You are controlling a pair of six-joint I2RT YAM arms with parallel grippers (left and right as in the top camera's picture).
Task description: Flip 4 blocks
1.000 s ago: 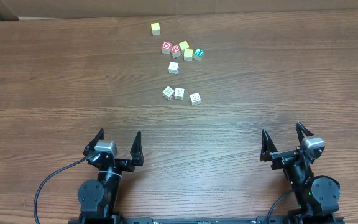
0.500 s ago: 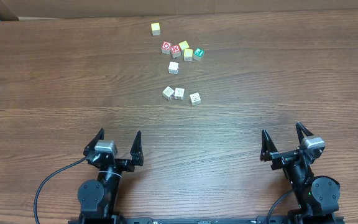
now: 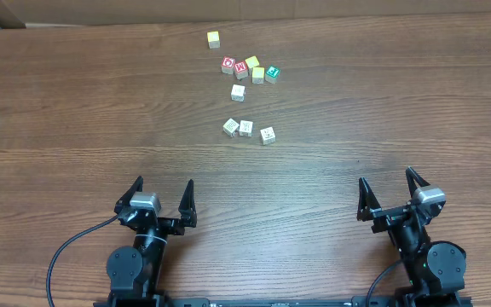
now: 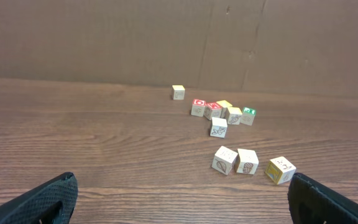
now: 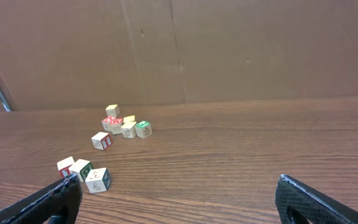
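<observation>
Four pale blocks lie mid-table: one alone (image 3: 238, 92) and a row of three (image 3: 231, 127), (image 3: 245, 128), (image 3: 267, 135) nearer me. In the left wrist view the same blocks show as a single cube (image 4: 219, 127) and the row (image 4: 225, 160), (image 4: 247, 161), (image 4: 280, 170). The right wrist view has them at its left: (image 5: 102, 140), (image 5: 66, 165), (image 5: 81, 169), (image 5: 97, 179). My left gripper (image 3: 164, 184) and right gripper (image 3: 386, 177) stand open near the front edge, well short of the blocks, with nothing between their fingers.
Behind the pale blocks sits a cluster of red, yellow and green cubes (image 3: 251, 68). A lone yellow cube (image 3: 214, 38) lies farther back. A brown cardboard wall (image 4: 179, 43) closes the far side of the wooden table (image 3: 75, 119).
</observation>
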